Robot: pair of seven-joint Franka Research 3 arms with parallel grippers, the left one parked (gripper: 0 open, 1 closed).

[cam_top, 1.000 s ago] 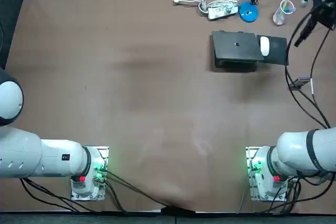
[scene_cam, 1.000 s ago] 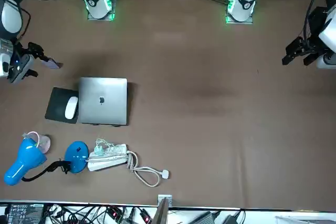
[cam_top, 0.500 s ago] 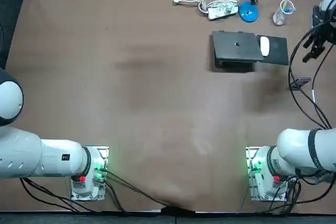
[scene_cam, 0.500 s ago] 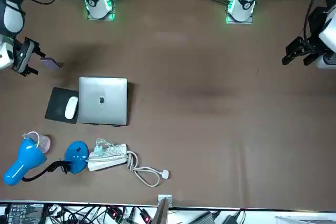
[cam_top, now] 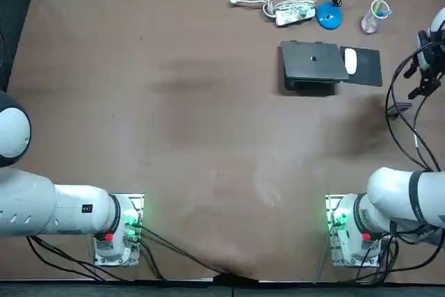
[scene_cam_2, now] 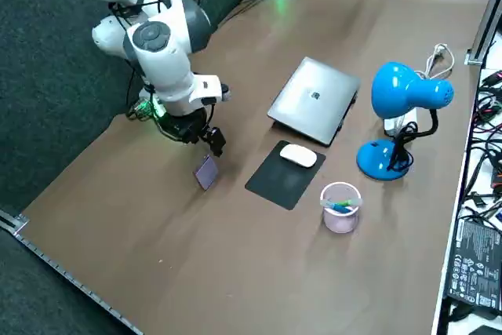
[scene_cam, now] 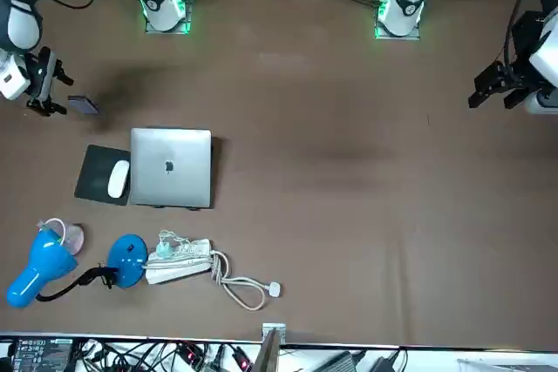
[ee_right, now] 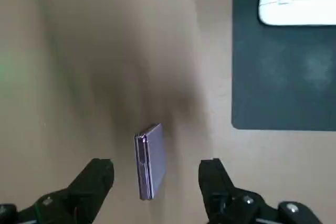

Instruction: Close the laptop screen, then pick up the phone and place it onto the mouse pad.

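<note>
From overhead, the laptop [cam_top: 314,64] lies closed at the far right of the bench [cam_top: 208,123]. The mouse pad [cam_top: 368,69] sits just beside it with a mouse [cam_top: 350,60] on top. The phone [cam_top: 398,109] lies nearer the robot than the pad, close to the bench's right edge, and the right tool [cam_top: 421,80] hangs just past it. The front view shows the phone [scene_cam: 85,105] as a thin slab whose long axis runs roughly side to side across the bench, with the tool [scene_cam: 48,84] beside and above it. From the right side, the phone [scene_cam_2: 206,171] seems to stand on its long edge, apart from the pad [scene_cam_2: 282,176] and just below the tool [scene_cam_2: 205,140]. At the wrist, the fingers [ee_right: 97,179] stand spread and released, holding nothing; the phone [ee_right: 149,161] lies lengthwise between them, untouched. It looks light, stiff and slick, so I would pinch its two broad faces squarely at mid-length, or it may skid.
</note>
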